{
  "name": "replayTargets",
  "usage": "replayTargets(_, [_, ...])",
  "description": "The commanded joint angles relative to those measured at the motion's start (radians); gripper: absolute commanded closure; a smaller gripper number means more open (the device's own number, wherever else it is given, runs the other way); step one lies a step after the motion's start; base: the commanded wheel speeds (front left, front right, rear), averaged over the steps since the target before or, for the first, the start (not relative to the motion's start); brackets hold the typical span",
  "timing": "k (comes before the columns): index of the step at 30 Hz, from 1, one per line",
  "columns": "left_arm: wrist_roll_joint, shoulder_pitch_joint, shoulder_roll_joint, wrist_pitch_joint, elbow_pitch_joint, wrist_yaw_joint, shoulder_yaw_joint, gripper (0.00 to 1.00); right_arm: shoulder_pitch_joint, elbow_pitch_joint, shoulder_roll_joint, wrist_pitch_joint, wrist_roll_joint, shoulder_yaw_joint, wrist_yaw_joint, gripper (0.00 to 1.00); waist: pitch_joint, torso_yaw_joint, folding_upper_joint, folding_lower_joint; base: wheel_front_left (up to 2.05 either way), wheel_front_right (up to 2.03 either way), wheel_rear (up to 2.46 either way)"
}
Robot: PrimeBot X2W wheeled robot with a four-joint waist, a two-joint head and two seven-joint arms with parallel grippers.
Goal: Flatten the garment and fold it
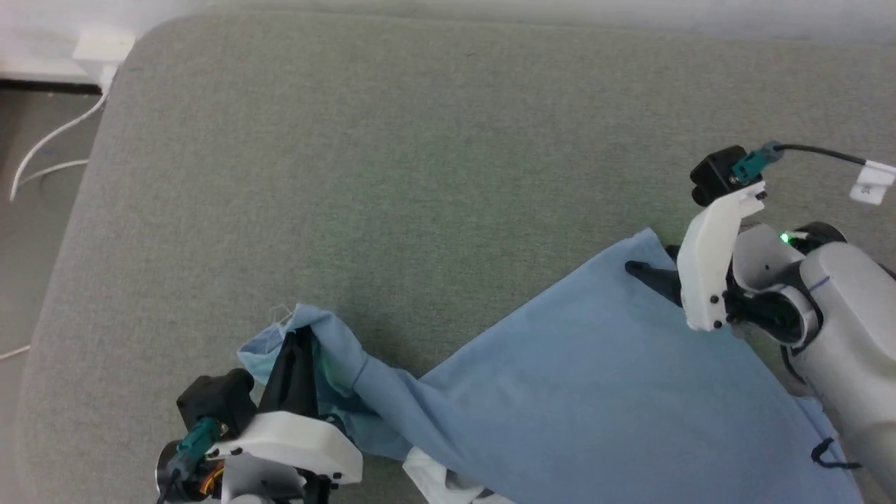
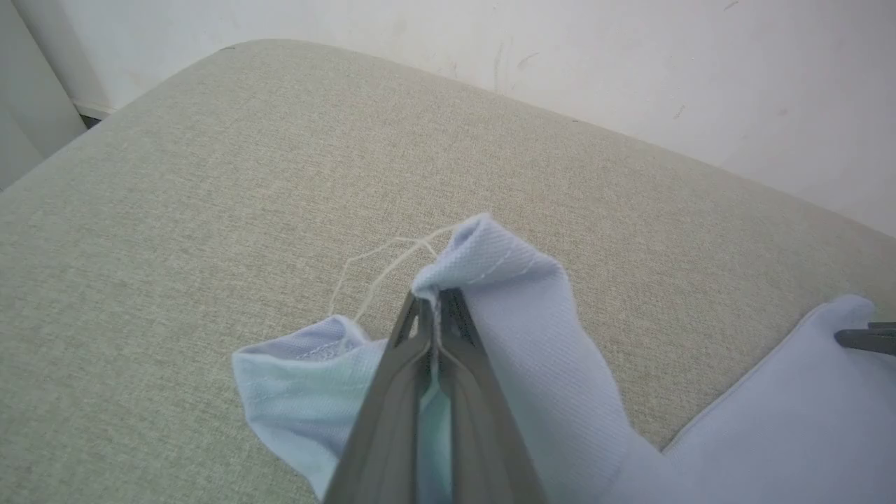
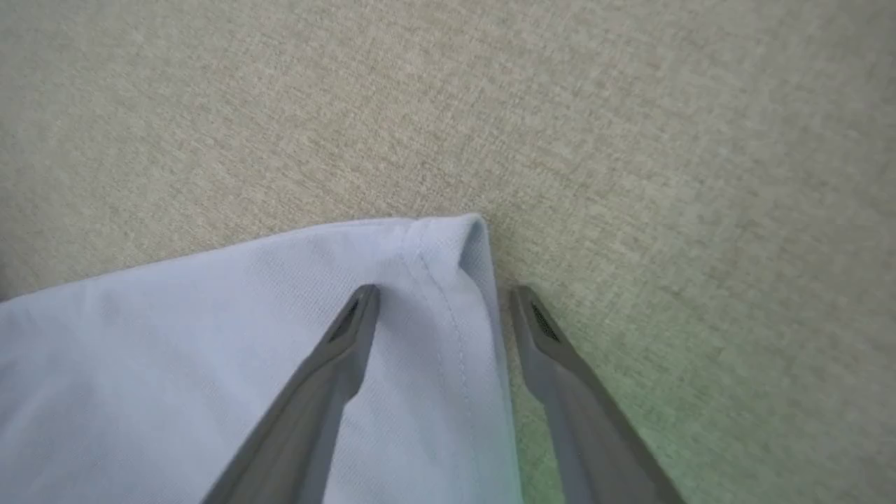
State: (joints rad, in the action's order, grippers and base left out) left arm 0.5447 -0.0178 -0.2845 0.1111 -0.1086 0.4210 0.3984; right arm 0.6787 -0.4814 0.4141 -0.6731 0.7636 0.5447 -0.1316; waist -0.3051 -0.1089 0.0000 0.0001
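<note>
Garment (image 1: 574,378) lies at five o'clock on the grey cushion (image 1: 392,175). Left gripper (image 2: 434,297) clamps tight on a hem corner; right gripper (image 3: 444,297) gapes, straddling another corner's edge. Bare cushion spreads toward twelve.

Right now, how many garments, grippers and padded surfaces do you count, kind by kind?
Light blue soft fabric garment: 1
Dark-fingered grippers: 2, left gripper and right gripper
Grey-green woven padded surface: 1
Total: 4

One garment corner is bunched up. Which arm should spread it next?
Left, probably: the left arm has its jaws shut on that bunched corner of the garment. The right arm has open jaws astride the flat corner's hem.
</note>
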Motion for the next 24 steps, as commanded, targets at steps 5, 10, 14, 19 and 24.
replayTargets(5, [0.005, -0.025, 0.016, 0.023, 0.028, -0.022, 0.006, 1.0, 0.024, -0.098, 0.001, -0.169, 0.074, 0.109, 0.001, 0.22, -0.038, -0.04, 0.0, -0.0001, 0.0, 0.0, 0.0])
replayTargets(10, [0.013, -0.025, 0.019, 0.032, 0.053, -0.028, 0.006, 1.0, 0.028, -0.107, -0.004, -0.233, 0.124, 0.161, 0.001, 1.0, -0.025, -0.039, 0.0, -0.0001, 0.0, 0.0, 0.0])
replayTargets(14, [0.016, -0.022, 0.006, 0.035, 0.067, -0.031, -0.002, 1.0, 0.036, -0.08, 0.004, -0.218, 0.158, 0.186, 0.001, 1.0, 0.009, -0.035, 0.0, -0.0001, 0.0, 0.0, 0.0])
replayTargets(19, [0.002, -0.007, -0.059, 0.014, 0.071, -0.016, -0.032, 1.0, 0.061, -0.012, 0.022, -0.099, 0.173, 0.196, 0.001, 1.0, 0.093, 0.004, 0.0, -0.0001, 0.0, 0.0, 0.0])
replayTargets(24, [0.011, -0.065, -0.127, -0.029, 0.043, -0.033, -0.074, 1.0, 0.081, 0.021, 0.062, 0.051, 0.176, 0.168, 0.001, 1.0, 0.182, 0.06, 0.0, -0.0001, 0.0, 0.0, 0.0])
